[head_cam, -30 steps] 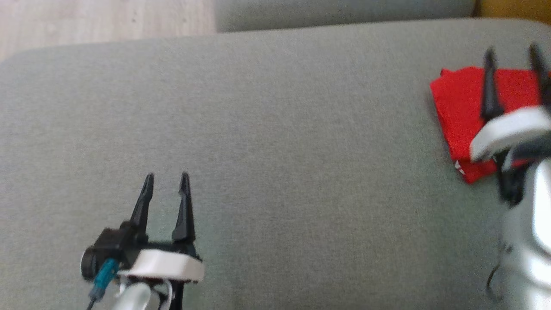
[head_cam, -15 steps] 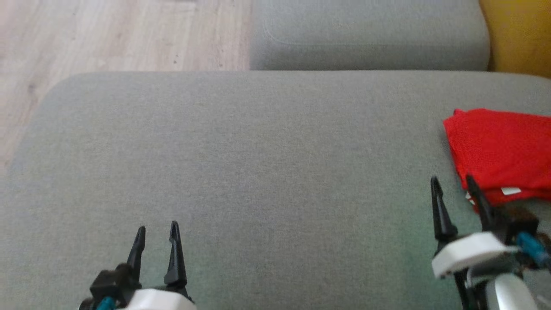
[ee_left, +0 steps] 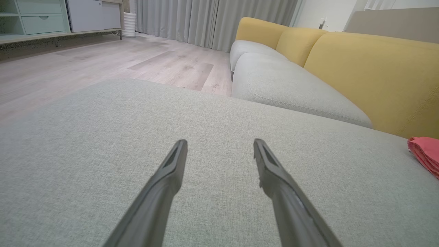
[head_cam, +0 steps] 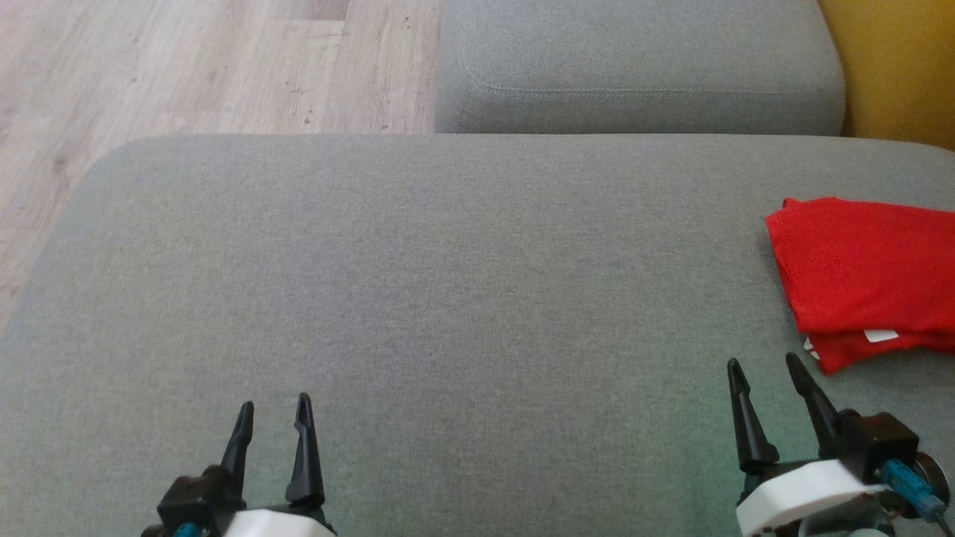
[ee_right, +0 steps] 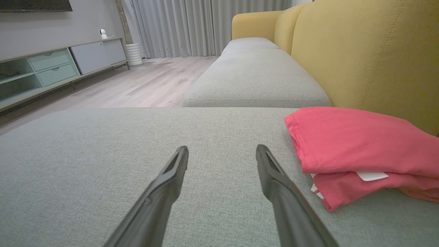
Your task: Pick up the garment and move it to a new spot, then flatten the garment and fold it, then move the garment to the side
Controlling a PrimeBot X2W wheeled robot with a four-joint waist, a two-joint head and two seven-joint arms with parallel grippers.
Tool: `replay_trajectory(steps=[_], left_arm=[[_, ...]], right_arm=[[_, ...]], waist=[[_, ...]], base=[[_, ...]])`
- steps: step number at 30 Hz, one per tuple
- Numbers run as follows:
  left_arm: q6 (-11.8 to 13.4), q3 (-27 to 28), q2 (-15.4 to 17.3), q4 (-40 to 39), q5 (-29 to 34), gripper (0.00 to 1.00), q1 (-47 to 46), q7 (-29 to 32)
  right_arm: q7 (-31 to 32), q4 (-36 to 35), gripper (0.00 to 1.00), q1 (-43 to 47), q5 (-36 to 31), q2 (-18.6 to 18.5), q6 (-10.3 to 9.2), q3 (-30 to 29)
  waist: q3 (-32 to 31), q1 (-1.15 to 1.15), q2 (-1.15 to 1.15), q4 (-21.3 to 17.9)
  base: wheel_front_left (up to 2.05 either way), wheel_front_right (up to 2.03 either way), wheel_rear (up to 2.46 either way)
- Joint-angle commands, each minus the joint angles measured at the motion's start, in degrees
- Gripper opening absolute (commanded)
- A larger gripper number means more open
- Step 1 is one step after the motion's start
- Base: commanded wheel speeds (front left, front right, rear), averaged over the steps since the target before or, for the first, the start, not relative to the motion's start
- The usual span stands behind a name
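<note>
Lying folded just ahead and right of the wide-open, empty right gripper [head_cam: 763, 362] is the garment [head_cam: 865, 268].

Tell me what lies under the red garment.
The red garment rests on the grey cushion. A white patch peeks from between its folded layers. Anything else beneath is covered.

Plain red garment [head_cam: 865, 276] with a white tag [head_cam: 880, 335]. Grey fine-woven sofa seat [head_cam: 448, 298], mustard yellow backrest [head_cam: 895, 67]. Pale wood-grain plank floor [head_cam: 186, 67]. Left end effector [head_cam: 274, 403] and right end effector [head_cam: 763, 361] black, white collars. Grey curtains [ee_right: 192, 27], mint green cabinet drawers [ee_right: 51, 67].
</note>
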Motion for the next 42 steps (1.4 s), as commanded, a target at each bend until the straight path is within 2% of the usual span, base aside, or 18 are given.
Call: replay_trajectory(steps=[1,13,14,20,42], left_arm=[[0.23,1.83,1.02,-2.06,-0.04,1.0,-2.1,-0.29],[0.17,1.07,1.18,-2.15,-0.34,1.0,-2.38,0.65],[-0.03,-0.54,0.21,-0.52,-0.12,0.0,-0.01,0.71],[-0.19,-0.54,-1.08,3.59,-0.77,0.0,1.64,1.21],[-4.27,5.24,-3.06,4.19,-10.89,0.0,-0.32,4.3]], right_arm=[[-0.24,-2.18,1.0,-1.26,0.33,-0.31,-0.04,1.41],[-0.04,-2.72,1.0,-1.26,0.88,-0.3,-0.04,1.36],[0.07,-0.49,0.0,0.28,0.53,0.0,0.0,-0.02],[0.12,4.52,0.0,0.83,1.17,0.01,0.0,0.03],[1.44,5.06,0.0,-1.69,17.17,-0.72,-0.01,-0.24]], waist=[[-0.03,0.0,0.0,-0.16],[-0.04,0.0,0.0,-0.93],[-0.04,0.0,0.0,-0.94],[-0.03,0.0,0.0,-1.06],[0.21,0.0,0.0,-1.85]], base=[[0.0,0.0,0.0],[0.0,0.0,0.0],[0.0,0.0,0.0],[0.0,0.0,0.0],[0.0,0.0,0.0]])
